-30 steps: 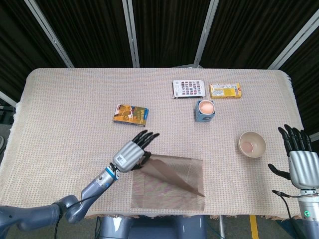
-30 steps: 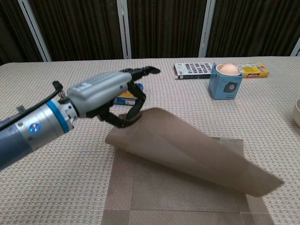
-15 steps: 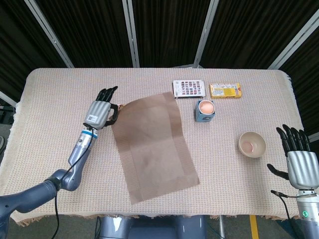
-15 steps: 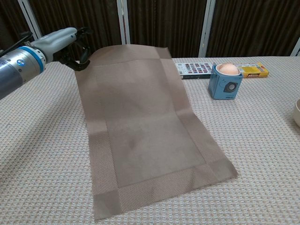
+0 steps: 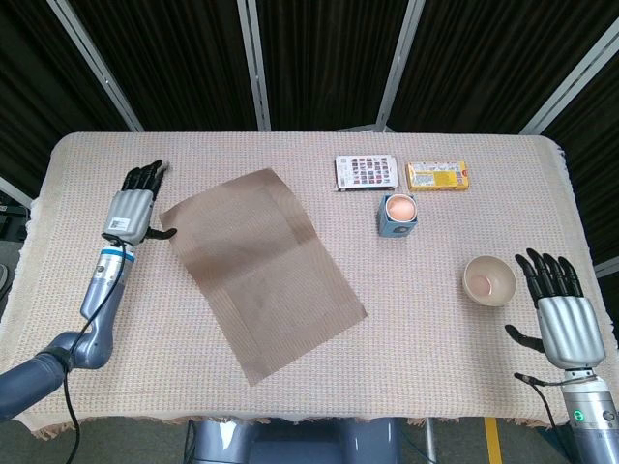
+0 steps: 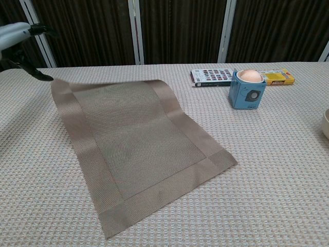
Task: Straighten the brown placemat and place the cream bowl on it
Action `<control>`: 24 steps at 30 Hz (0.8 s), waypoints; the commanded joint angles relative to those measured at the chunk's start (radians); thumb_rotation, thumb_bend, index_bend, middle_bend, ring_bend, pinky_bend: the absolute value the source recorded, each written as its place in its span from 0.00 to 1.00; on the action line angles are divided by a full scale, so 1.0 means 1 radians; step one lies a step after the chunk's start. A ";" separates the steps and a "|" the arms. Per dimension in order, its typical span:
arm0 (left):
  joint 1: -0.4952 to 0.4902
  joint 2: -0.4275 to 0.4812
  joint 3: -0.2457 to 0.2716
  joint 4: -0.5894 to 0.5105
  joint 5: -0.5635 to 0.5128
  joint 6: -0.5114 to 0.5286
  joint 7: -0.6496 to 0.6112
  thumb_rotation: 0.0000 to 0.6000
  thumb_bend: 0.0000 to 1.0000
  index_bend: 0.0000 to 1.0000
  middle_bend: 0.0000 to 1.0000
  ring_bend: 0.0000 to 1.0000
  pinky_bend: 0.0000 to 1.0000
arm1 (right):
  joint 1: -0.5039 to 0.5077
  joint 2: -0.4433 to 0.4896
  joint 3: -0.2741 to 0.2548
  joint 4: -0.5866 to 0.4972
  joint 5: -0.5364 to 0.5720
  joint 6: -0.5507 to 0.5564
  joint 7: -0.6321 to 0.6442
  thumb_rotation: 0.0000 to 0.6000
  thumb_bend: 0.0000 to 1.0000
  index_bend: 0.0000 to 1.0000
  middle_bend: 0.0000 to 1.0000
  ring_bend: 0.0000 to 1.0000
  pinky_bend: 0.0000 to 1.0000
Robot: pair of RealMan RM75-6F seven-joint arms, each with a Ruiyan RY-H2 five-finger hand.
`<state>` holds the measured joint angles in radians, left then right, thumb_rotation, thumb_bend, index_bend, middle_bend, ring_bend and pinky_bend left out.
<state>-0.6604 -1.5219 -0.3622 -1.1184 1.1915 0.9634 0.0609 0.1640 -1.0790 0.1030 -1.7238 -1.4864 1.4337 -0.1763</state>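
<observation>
We are seeing the brown placemat (image 5: 259, 274) lying unfolded on the woven tablecloth (image 5: 464, 358), turned at a slant to the table's edges, its far left corner lifting slightly off the cloth in the chest view. We are taking this placemat as our landmark.

Just off its far left corner, the left hand (image 5: 133, 204) is hovering with its fingers stretched out and apart; the thumb tip is reaching toward that corner, but we cannot tell whether it is touching the mat, and nothing is sitting in the hand's grip. The chest view is catching only a sliver of this hand (image 6: 20, 43) at the upper left edge.

Well to the right of the placemat, the cream bowl (image 5: 489, 280) is sitting upright on the cloth, apart from the mat. Just beyond the bowl, still further from the placemat, the right hand (image 5: 556, 307) is moving with fingers spread and holding nothing, close to the bowl without touching it.

Between the placemat and the bowl, a little further back, a blue cube-shaped holder (image 5: 397, 216) with a peach-coloured ball on top is standing. Behind it, past the placemat's far right side, a box with a grid of small pictures (image 5: 367, 173) and a yellow box (image 5: 437, 176) are lying flat side by side.
</observation>
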 commanded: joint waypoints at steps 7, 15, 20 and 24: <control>0.172 0.233 0.068 -0.330 -0.034 0.147 0.148 1.00 0.00 0.00 0.00 0.00 0.00 | 0.134 -0.026 -0.027 0.032 -0.113 -0.181 0.046 1.00 0.00 0.00 0.00 0.00 0.00; 0.301 0.345 0.157 -0.550 0.009 0.301 0.241 1.00 0.00 0.00 0.00 0.00 0.00 | 0.308 -0.135 -0.013 0.155 -0.186 -0.366 0.080 1.00 0.00 0.00 0.00 0.00 0.00; 0.360 0.368 0.200 -0.623 0.036 0.380 0.273 1.00 0.00 0.00 0.00 0.00 0.00 | 0.379 -0.232 -0.015 0.253 -0.195 -0.440 0.096 1.00 0.00 0.01 0.00 0.00 0.00; 0.402 0.379 0.221 -0.666 0.062 0.449 0.283 1.00 0.00 0.00 0.00 0.00 0.00 | 0.414 -0.306 -0.021 0.310 -0.194 -0.466 0.107 1.00 0.00 0.01 0.00 0.00 0.00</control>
<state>-0.2756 -1.1524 -0.1549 -1.7633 1.2382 1.3856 0.3359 0.5597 -1.3564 0.0858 -1.4345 -1.6767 0.9859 -0.0781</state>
